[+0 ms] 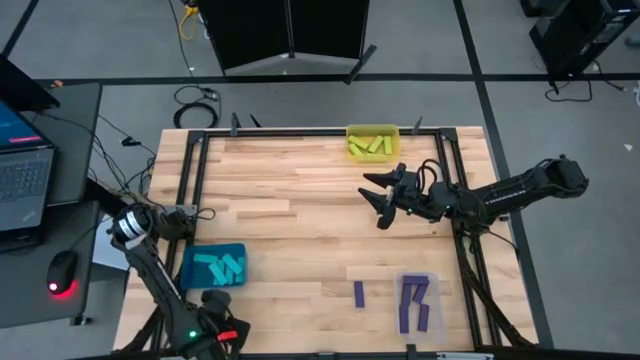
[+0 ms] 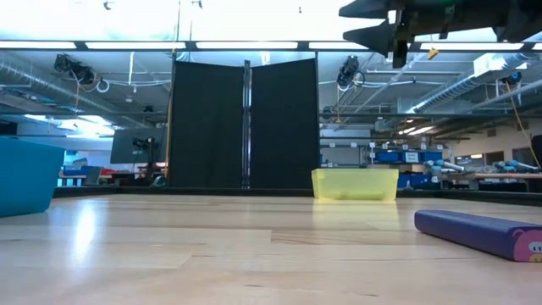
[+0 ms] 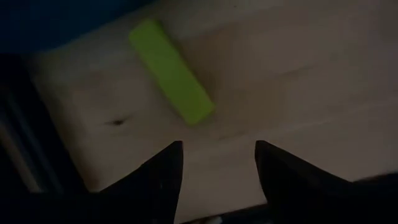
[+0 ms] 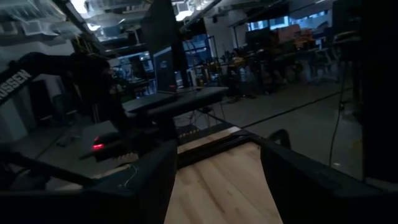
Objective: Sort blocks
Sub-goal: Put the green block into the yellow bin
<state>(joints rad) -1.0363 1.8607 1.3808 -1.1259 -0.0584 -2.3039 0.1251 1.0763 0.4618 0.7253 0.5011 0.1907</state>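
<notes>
A yellow-green block [image 3: 171, 70] lies flat on the wood near the table's left edge. My left gripper [image 3: 217, 165] hovers above it, open and pointing down, the block just ahead of its fingertips. In the high view the left arm [image 1: 150, 225] hides this block. Cyan blocks lie in the teal bin [image 1: 190, 268], yellow-green ones in the yellow bin [image 1: 372, 129], and purple ones in the clear bin [image 1: 418, 277]. One purple block [image 1: 358, 293] lies loose on the table beside the clear bin. My right gripper [image 1: 383, 200] is open, held level high over the table's right half, touching nothing.
Black frame rails [image 1: 195, 180] run along the table's left, far and right sides. A laptop [image 1: 25, 170] and a mouse [image 1: 62, 268] sit on a side desk to the left. Bare wood [image 1: 300, 230] spans the table's middle.
</notes>
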